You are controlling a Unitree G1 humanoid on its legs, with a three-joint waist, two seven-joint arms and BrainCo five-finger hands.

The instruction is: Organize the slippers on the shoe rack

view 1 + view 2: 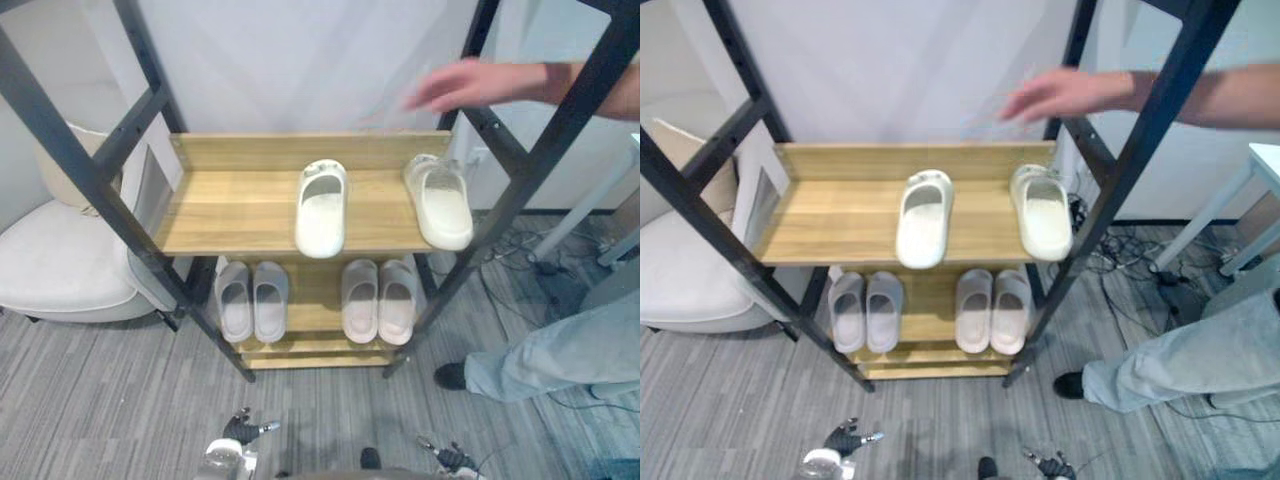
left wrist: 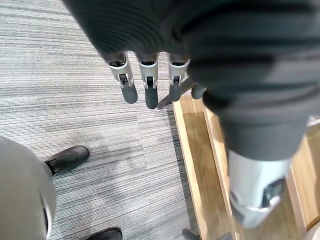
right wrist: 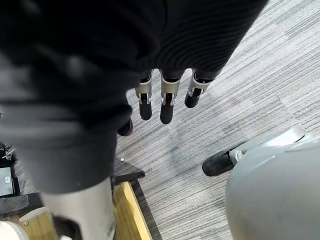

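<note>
On the rack's upper wooden shelf (image 1: 220, 215) lie two white slippers. One slipper (image 1: 322, 208) lies mid-shelf with its heel at the front edge. The other slipper (image 1: 438, 200) lies at the right end, angled. On the lower shelf (image 1: 315, 290) stand a grey pair (image 1: 252, 300) and a pale pink pair (image 1: 378, 300), side by side. My left hand (image 2: 147, 85) hangs low over the carpet in front of the rack, fingers straight and empty. My right hand (image 3: 167, 100) hangs likewise, open and empty. Both also show as my left hand (image 1: 240, 432) and my right hand (image 1: 450, 460).
A person's hand (image 1: 470, 85) reaches in above the upper shelf's right end, and the person's leg (image 1: 560, 355) and dark shoe (image 1: 450, 376) stand right of the rack. Black frame bars (image 1: 120, 215) slant beside the shelves. A white armchair (image 1: 60, 265) sits left. Cables (image 1: 520, 250) lie at the back right.
</note>
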